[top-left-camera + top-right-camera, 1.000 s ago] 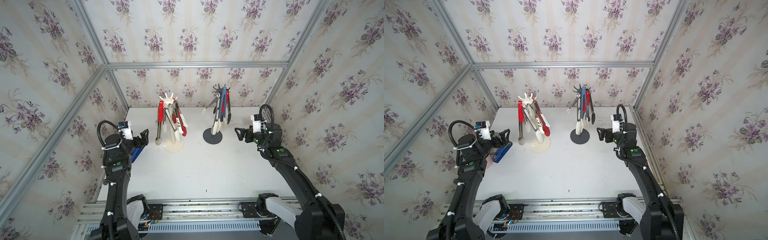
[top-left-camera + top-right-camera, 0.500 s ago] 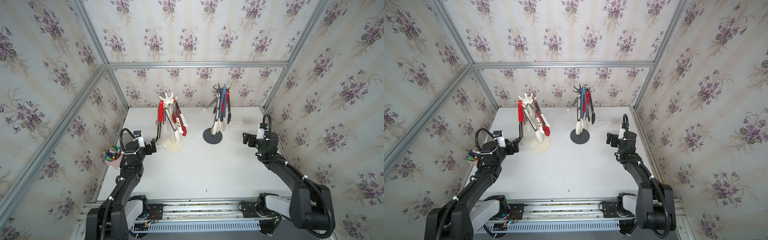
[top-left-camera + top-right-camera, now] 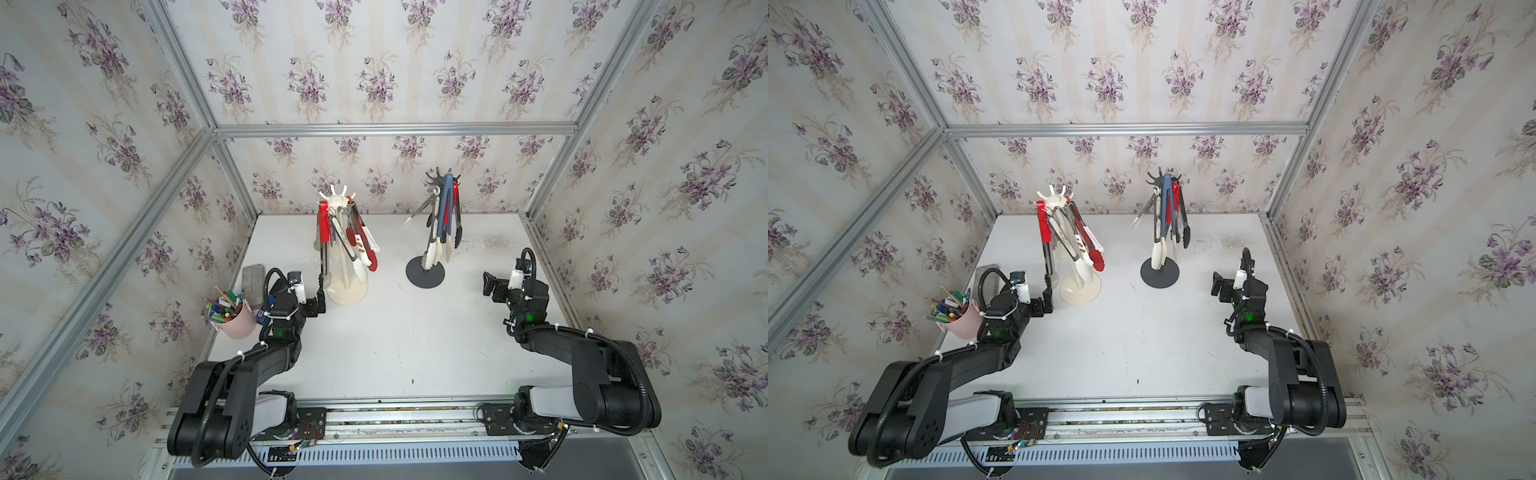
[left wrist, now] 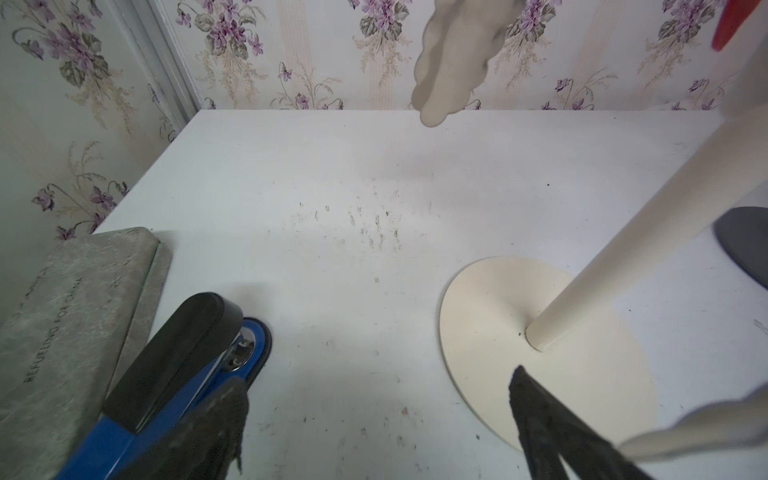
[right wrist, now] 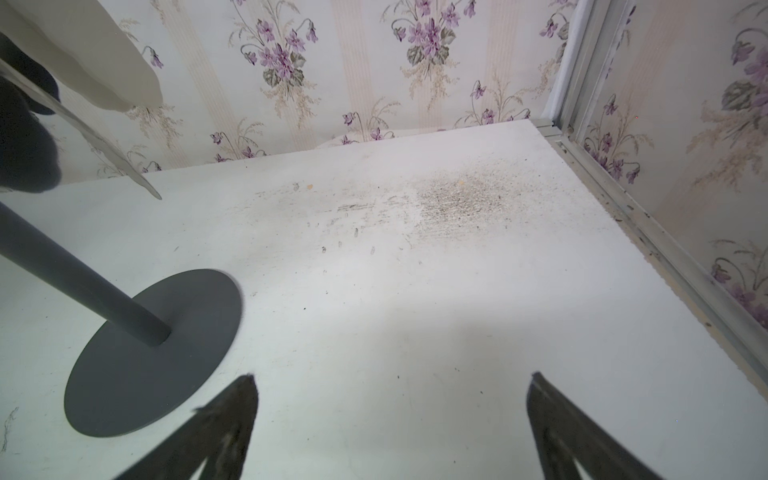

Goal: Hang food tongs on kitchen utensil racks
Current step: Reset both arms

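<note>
Item: tongs (image 3: 365,249), hung in clusters. Cream rack (image 3: 347,291) just ahead of left hand (image 4: 376,386); grey rack (image 3: 424,272) ahead-left of right hand (image 5: 392,376). Both hands agape, empty. We judge tongs light, springy, slick; take sleeved arms near hinge.

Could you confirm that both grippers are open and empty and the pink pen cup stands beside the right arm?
Not quite: both top views show the pink pen cup beside the left arm. The left gripper and right gripper are open and empty.
</note>
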Motion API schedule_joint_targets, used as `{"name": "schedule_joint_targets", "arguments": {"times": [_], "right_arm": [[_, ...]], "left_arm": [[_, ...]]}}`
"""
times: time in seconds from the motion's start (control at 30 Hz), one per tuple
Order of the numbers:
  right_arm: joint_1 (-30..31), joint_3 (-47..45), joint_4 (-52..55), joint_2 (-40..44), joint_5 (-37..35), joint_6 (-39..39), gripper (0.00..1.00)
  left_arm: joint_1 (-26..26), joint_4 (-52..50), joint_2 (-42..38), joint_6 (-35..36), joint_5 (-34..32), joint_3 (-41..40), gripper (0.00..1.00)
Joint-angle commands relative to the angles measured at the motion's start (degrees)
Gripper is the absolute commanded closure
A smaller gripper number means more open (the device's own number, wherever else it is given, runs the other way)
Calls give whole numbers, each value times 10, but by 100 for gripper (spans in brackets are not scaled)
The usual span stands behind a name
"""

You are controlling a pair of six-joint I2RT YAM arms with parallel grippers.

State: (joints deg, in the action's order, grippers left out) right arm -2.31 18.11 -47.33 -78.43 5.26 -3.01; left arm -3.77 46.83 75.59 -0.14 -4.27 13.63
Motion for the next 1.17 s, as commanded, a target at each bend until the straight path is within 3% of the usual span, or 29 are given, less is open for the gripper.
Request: {"name": "schedule_joint_targets", "arguments": {"times": [0.0,0.07,0.23,0.3,0.5,0.63,1.13], "right_arm": [[-1,-14,-88,-11,-1,7,0],[0,-11,-100,-19,5,13,0],[6,-22,-172,-66,12,9,0],[22,-4,-152,-76,-5,22,0],[32,-28,-196,-85,-38,26,0],[35,-47,-244,-99,-49,25,0],[35,-47,-237,-93,-49,25,0]], "left_arm": [[-23,118,67,37,7,7,1],[-34,151,111,47,-6,13,1],[-36,109,102,43,-16,28,1],[-37,96,107,46,-16,38,1],[-44,49,101,12,-111,58,1],[-43,18,108,30,-75,79,1],[-34,-23,110,21,-61,100,1]]}}
